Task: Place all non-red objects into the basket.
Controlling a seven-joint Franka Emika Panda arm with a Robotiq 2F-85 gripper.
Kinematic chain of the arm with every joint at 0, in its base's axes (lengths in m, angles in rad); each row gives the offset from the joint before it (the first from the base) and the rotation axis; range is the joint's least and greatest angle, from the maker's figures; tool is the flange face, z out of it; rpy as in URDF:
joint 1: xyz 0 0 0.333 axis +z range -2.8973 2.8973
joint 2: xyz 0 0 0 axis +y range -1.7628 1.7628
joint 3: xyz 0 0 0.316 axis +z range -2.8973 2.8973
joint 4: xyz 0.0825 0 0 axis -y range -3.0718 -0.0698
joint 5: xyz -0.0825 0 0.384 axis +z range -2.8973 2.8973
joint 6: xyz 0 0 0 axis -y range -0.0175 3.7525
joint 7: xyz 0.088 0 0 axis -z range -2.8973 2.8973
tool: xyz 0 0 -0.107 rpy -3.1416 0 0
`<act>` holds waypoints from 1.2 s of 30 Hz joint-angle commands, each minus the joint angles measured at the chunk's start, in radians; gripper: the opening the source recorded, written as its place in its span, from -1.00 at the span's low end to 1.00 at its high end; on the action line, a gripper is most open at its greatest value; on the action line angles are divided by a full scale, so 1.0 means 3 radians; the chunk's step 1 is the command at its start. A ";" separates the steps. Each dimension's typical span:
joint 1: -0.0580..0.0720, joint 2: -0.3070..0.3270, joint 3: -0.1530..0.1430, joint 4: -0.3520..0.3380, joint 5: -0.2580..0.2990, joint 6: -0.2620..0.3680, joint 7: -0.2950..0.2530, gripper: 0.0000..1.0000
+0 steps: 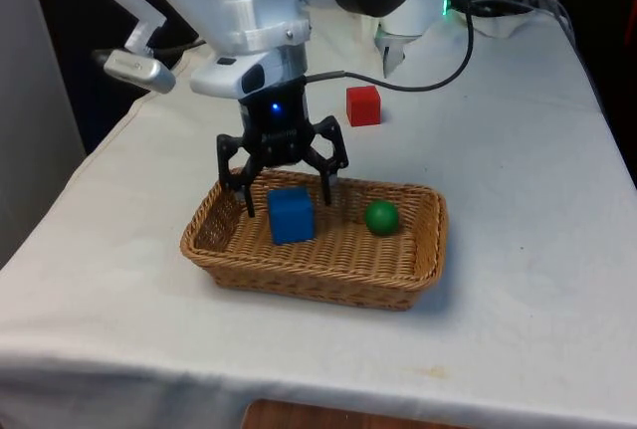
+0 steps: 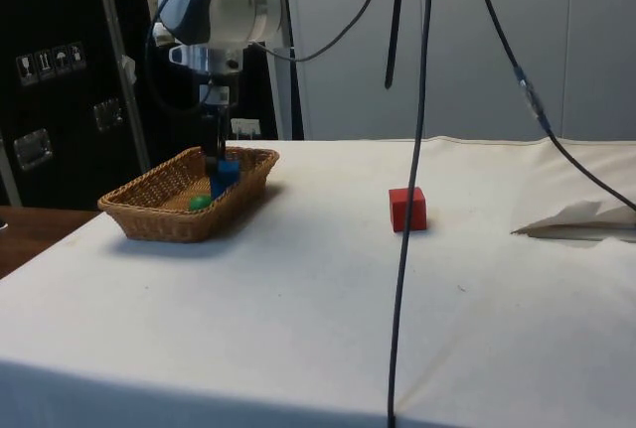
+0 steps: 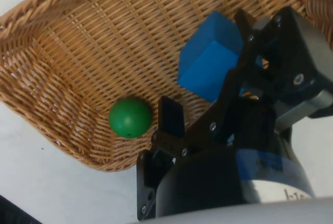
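A blue cube (image 1: 291,215) (image 3: 208,70) rests on the floor of the wicker basket (image 1: 309,285), near its far wall. My gripper (image 1: 288,202) (image 3: 208,65) hangs open just over it, one finger on each side and neither touching it. A green ball (image 1: 381,217) (image 3: 130,117) lies in the basket towards the front view's right of the cube. In the side view the gripper (image 2: 214,163) reaches down into the basket (image 2: 149,221), where the blue cube (image 2: 228,174) and green ball (image 2: 200,203) show above the rim. A red cube (image 1: 363,105) (image 2: 407,209) stands on the cloth beyond the basket.
A black cable (image 1: 438,76) loops through the air from my arm. In the side view, cables (image 2: 405,200) hang down in front of the table. The basket's rim (image 3: 31,5) surrounds the fingers on all sides.
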 commanded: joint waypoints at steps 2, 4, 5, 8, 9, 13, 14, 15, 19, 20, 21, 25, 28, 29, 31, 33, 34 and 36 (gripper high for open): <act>0.0017 -0.0077 -0.0037 -0.0023 -0.0010 -0.0077 0.0053 1.00; 0.0023 -0.0097 -0.0047 -0.0037 -0.0010 -0.0090 0.0063 1.00; 0.0037 -0.0130 -0.0063 -0.0057 -0.0007 -0.0120 0.0080 1.00; 0.0053 -0.0213 -0.0087 -0.0120 -0.0010 -0.0153 0.0093 1.00; 0.0060 -0.0243 -0.0090 -0.0150 -0.0013 -0.0157 0.0093 1.00; 0.0057 -0.0300 -0.0080 -0.0197 0.0000 -0.0163 0.0070 1.00; 0.0100 -0.0393 -0.0120 -0.0300 -0.0030 -0.0160 0.0093 1.00; 0.0107 -0.0423 -0.0123 -0.0333 -0.0037 -0.0160 0.0090 1.00; 0.0130 -0.0543 -0.0137 -0.0457 -0.0067 -0.0150 0.0087 1.00; 0.0143 -0.0600 -0.0143 -0.0520 -0.0080 -0.0147 0.0083 1.00; 0.0117 -0.0577 -0.0117 -0.0487 -0.0053 -0.0163 0.0070 1.00; 0.0173 -0.0717 -0.0167 -0.0640 -0.0103 -0.0143 0.0080 1.00; 0.0197 -0.0807 -0.0180 -0.0733 -0.0133 -0.0137 0.0080 1.00; 0.0167 -0.0820 -0.0153 -0.0737 -0.0123 -0.0163 0.0063 1.00; 0.0213 -0.0893 -0.0187 -0.0827 -0.0173 -0.0127 0.0083 1.00; 0.0233 -0.0960 -0.0193 -0.0890 -0.0207 -0.0117 0.0093 1.00; 0.0240 -0.0987 -0.0197 -0.0920 -0.0223 -0.0113 0.0097 1.00; 0.0273 -0.1087 -0.0203 -0.1007 -0.0277 -0.0100 0.0117 1.00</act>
